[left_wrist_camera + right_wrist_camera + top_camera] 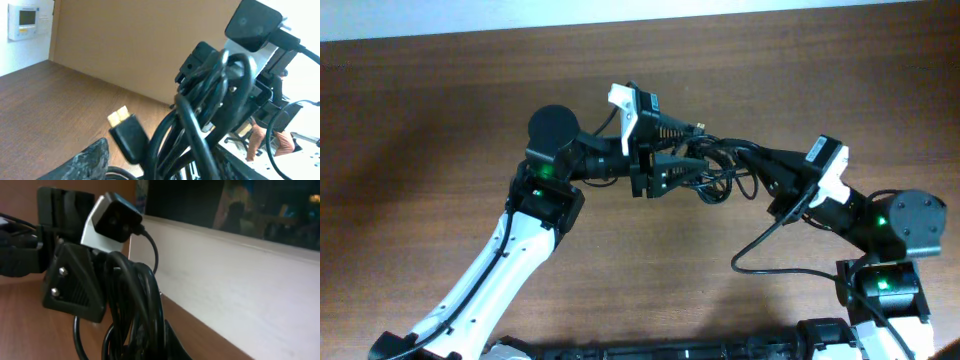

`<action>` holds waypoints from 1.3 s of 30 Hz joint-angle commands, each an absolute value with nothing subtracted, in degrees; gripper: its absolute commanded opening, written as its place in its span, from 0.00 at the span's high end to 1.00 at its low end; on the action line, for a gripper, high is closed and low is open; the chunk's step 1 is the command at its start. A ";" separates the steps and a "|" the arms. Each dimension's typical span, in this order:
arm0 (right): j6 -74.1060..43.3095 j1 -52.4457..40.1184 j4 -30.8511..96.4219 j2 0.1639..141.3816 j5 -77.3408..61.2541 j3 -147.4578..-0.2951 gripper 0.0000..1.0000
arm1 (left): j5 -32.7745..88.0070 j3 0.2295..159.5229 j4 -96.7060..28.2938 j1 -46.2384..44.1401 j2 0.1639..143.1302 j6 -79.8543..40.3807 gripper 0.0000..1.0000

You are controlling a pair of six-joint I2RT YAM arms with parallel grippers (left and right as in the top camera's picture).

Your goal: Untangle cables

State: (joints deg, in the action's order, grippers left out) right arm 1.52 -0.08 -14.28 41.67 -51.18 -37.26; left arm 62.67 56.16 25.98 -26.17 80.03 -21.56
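Overhead, the cables sit bunched between both tools, the bundle's long axis running from one to the other. My left gripper is just left of the bundle, jaws apart around its end. My right gripper is just right of it, clamped on the cords. Left wrist: a plug juts out left of the bundle; the wall panel far beyond is too small to read. Right wrist: the bundle drapes straight ahead, with no legible labels.
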 commanded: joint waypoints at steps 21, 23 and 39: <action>-0.01 0.05 -7.03 40.86 -46.41 -37.54 0.96 | 34.04 56.73 22.92 -16.71 78.96 -64.97 1.00; 0.01 0.05 -7.07 40.86 -43.00 -37.54 0.96 | 34.13 56.73 18.87 -16.75 78.96 -65.30 0.95; -6.63 0.05 -15.53 40.86 -47.81 -37.54 0.96 | 69.28 56.73 12.91 -16.80 78.98 -1.26 0.00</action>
